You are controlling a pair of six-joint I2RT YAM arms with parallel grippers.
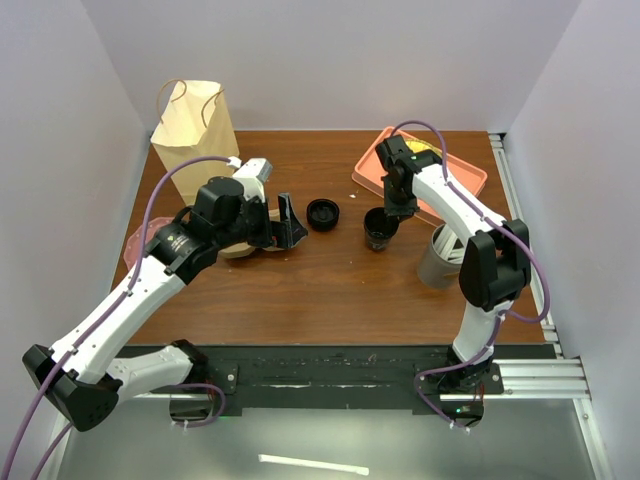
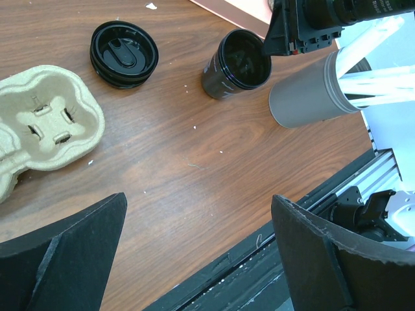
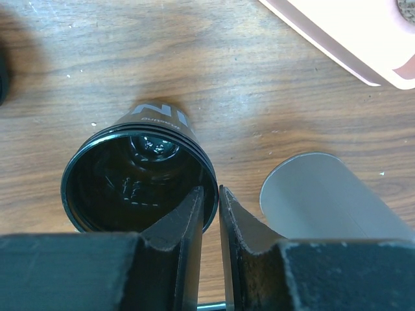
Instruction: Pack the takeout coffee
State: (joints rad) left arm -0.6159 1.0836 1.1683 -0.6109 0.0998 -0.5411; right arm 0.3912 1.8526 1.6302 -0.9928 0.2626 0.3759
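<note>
Right gripper (image 3: pixel 209 194) astride near rim of black cup (image 3: pixel 133 172).

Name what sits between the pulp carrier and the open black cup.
A black lid, lying flat between carrier and cup; the left wrist view shows it plainly.

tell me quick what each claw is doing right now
left claw: open, holding nothing
right claw: closing on the rim of the small black lidless paper cup
</note>
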